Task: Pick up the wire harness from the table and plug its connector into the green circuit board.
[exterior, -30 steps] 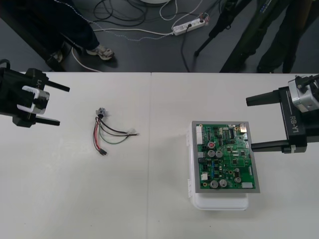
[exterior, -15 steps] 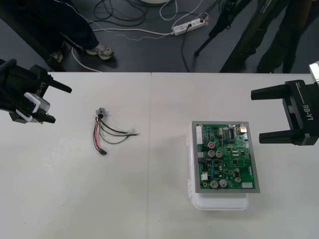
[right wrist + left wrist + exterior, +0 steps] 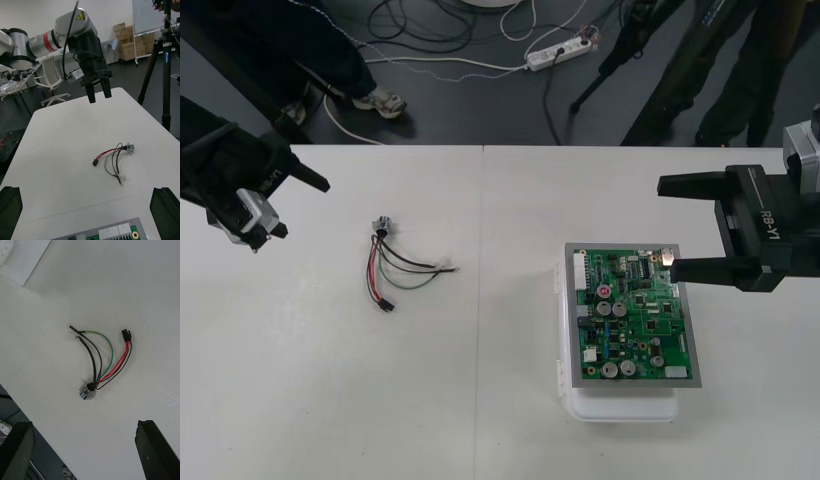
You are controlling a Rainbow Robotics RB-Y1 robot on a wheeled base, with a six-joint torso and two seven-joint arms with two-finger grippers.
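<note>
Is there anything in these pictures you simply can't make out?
1. Front view: details are too small to tell where on the board the plug fits.
2. Right wrist view: the picture's edge cuts off nearly all the board.
3. Front view: a finger of the right gripper covers a bit of the board's far corner.

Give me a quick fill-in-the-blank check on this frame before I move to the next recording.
The wire harness lies loose on the ____.
The left gripper has its fingers ____.
The green circuit board sits on a ____ base.
Missing words: table; open; white.
</note>
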